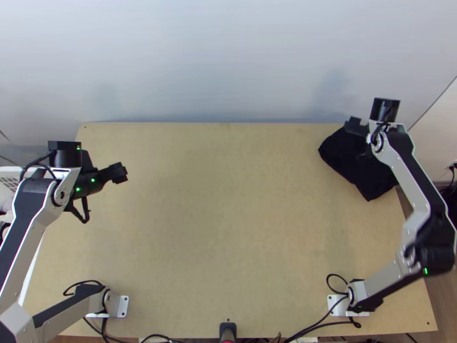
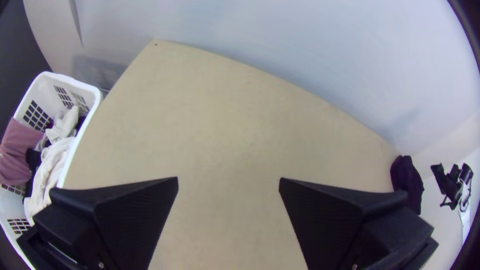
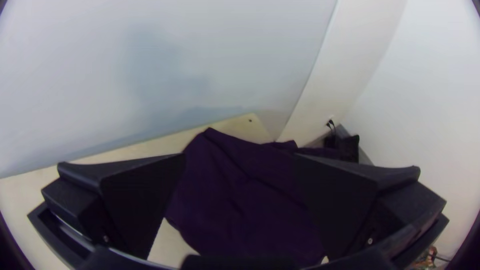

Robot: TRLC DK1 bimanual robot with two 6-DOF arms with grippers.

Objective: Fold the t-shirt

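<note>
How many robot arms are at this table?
2: the left arm, with the left end effector open over the table at left, and the right arm, with the right end effector open above the dark cloth.

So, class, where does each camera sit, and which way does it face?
Top view: high over the table's near edge, looking steeply down; left arm and right arm show.
Left wrist view: on that arm's wrist, facing the table and basket; open left gripper shows.
Right wrist view: on that arm's wrist, facing dark cloth and wall; open right gripper shows.
Top and right wrist views share the dark cloth.
</note>
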